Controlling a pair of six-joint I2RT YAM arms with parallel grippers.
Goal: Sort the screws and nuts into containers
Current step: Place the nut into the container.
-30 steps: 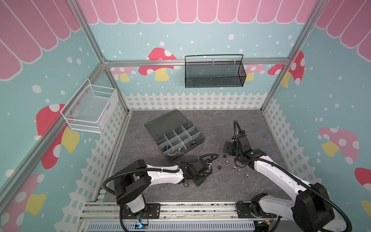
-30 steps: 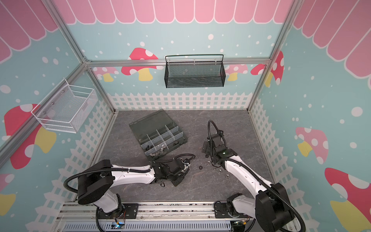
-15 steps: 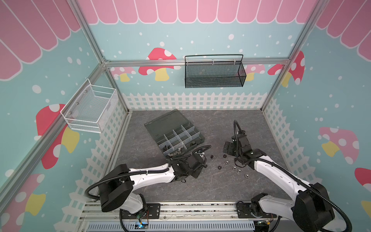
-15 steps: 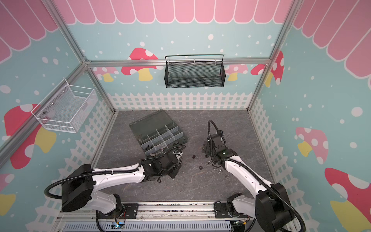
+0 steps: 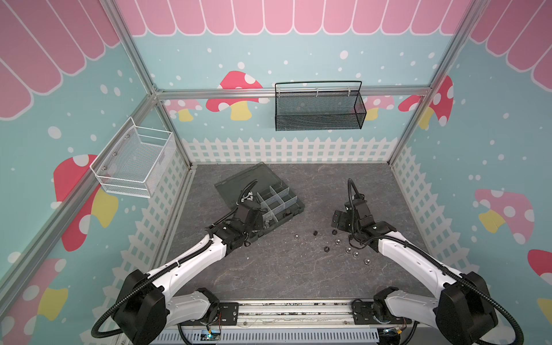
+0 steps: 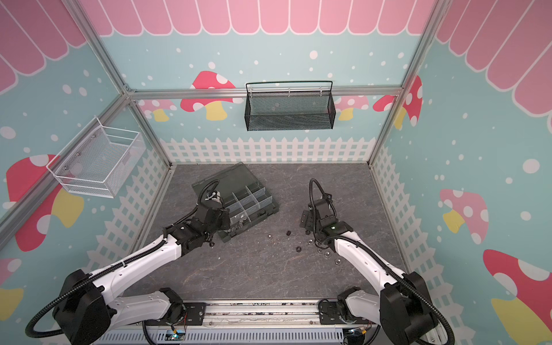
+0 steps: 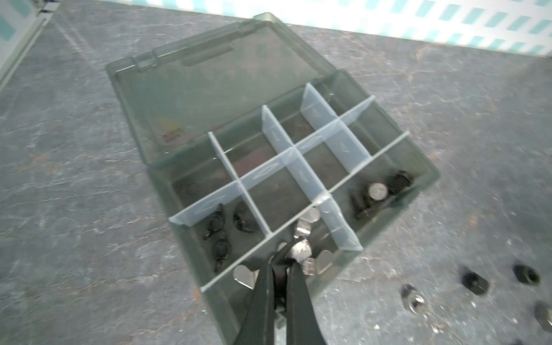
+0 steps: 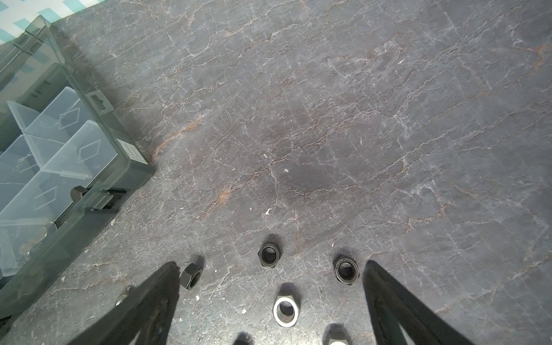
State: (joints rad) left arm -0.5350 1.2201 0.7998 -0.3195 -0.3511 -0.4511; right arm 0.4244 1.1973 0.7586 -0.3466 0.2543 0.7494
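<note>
The left gripper [image 7: 286, 259] is pinching a light, slippery wing nut [image 7: 299, 248] by its wing over the box [image 7: 430, 182], while the right gripper [image 8: 270, 273] is gaping wide.

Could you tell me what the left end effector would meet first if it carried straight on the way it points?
Most likely the silver wing nuts in the organizer box compartment right beneath the left end effector; depth is unclear.

Dark grey, pale-veined stone-look worktop [image 8: 328, 119]. Smoky grey translucent plastic organizer box [image 7: 424, 167], whitish dividers [image 7: 301, 176]. Black winged nuts [image 7: 218, 233]; shiny silver winged nuts [image 7: 301, 251]. Black hex nuts [image 8: 269, 254]. Black mesh wall basket [image 5: 319, 118]; white wire wall basket [image 5: 134, 167].
</note>
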